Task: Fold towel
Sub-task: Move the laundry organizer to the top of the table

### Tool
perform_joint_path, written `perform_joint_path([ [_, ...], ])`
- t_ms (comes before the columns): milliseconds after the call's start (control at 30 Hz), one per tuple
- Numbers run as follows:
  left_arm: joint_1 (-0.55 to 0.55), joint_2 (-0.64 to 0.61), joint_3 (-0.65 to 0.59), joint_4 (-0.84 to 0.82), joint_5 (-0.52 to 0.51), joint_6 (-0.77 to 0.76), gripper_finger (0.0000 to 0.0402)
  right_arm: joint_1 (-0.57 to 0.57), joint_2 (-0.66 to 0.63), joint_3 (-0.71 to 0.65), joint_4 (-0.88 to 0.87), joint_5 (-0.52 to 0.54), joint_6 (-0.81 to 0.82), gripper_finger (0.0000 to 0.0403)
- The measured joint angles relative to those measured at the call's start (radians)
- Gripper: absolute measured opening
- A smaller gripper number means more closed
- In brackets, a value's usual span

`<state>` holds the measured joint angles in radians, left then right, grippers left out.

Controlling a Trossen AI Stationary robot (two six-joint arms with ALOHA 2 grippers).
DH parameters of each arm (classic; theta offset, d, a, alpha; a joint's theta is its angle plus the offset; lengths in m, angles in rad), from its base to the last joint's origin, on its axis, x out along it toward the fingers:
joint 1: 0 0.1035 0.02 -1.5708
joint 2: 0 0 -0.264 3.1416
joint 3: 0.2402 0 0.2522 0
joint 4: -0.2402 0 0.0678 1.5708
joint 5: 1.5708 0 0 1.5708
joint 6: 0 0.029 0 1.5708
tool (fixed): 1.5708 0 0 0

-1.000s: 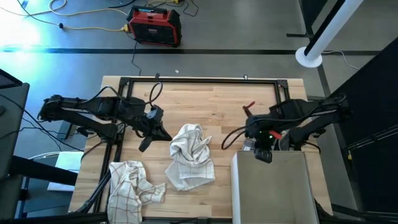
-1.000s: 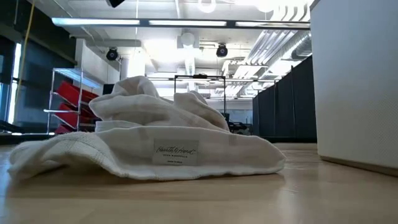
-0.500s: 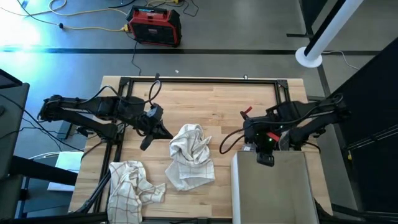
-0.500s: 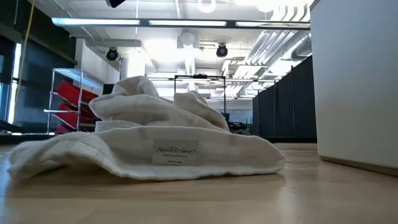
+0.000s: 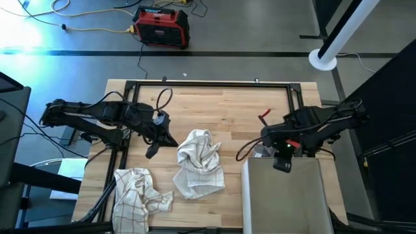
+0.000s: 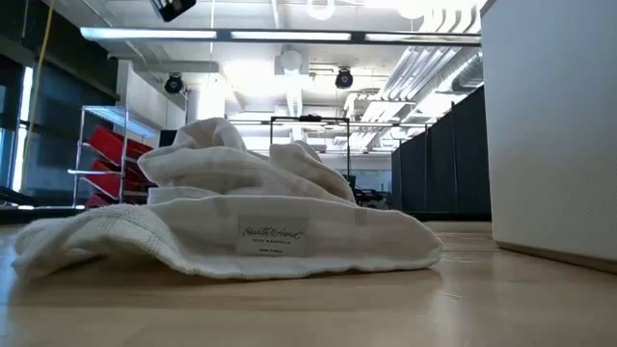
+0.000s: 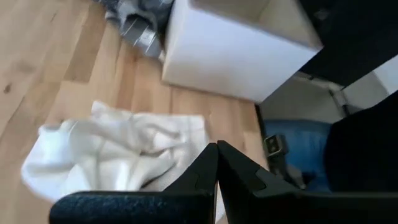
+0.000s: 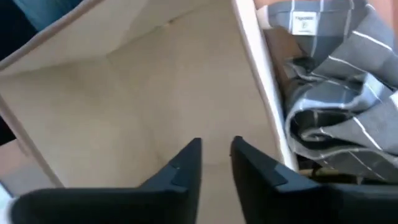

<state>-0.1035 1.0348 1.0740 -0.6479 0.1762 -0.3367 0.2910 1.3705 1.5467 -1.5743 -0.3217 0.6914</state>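
Towel: the crumpled white cloth towel (image 5: 200,163) is lying in a loose heap near the middle of the pale wooden slatted table (image 5: 227,107), and nothing is touching it.
Progress: judging by the bunched, rumpled shape, no fold is showing yet; the spreading flat and the folding both look to be waiting.
Left gripper: the left gripper (image 5: 160,140) is hovering just beside the towel's edge, towards the left side of the table; in its wrist view the two dark fingers (image 7: 205,174) are pressing together with nothing between them.
Right gripper: the right gripper (image 5: 281,162) is hanging over the far edge of the open white box (image 5: 286,195) on the right side of the table; its fingers (image 8: 186,163) are standing slightly apart, holding nothing, and pointing into the box's bare interior.
Other cloths: a white towel with thin checked lines (image 5: 138,192) is sitting crumpled at the table's front left corner; a grey striped cloth (image 8: 333,81) is lying bunched just outside the box wall.
Writing: a small sewn label (image 6: 274,234) is showing on the white towel's hem in the low view, with script lettering too small to read; the grey cloth is carrying a white tag (image 8: 305,23), also unreadable.
Floor: a red and black case (image 5: 161,27) is standing beyond the table.
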Motion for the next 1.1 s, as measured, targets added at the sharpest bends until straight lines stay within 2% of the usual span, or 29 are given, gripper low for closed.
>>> perform_joint_path([
  [100,0.0,0.0,0.0,-0.034,-0.023,0.0,0.0,0.037,-0.013,0.0,0.005,0.075,0.0,0.0145],
  [200,-0.002,0.0,0.0,-0.049,-0.037,0.0,0.0,0.072,-0.025,0.002,0.003,0.153,-0.078,0.0193],
  [333,-0.007,0.0,0.0,-0.046,-0.026,0.013,0.0,0.131,-0.024,0.002,0.004,0.285,-0.164,0.0231],
  [500,-0.022,0.0,0.0,-0.049,-0.025,0.024,0.0,0.167,-0.024,-0.018,0.004,0.34,-0.199,0.0238],
  [800,-0.055,0.0,0.0,-0.073,-0.029,0.025,0.0,0.167,-0.063,-0.218,0.003,0.217,-0.168,0.0238],
  [1100,-0.055,0.0,0.0,-0.073,-0.041,0.025,0.0,0.181,-0.151,-0.328,0.003,0.299,-0.091,0.0238],
])
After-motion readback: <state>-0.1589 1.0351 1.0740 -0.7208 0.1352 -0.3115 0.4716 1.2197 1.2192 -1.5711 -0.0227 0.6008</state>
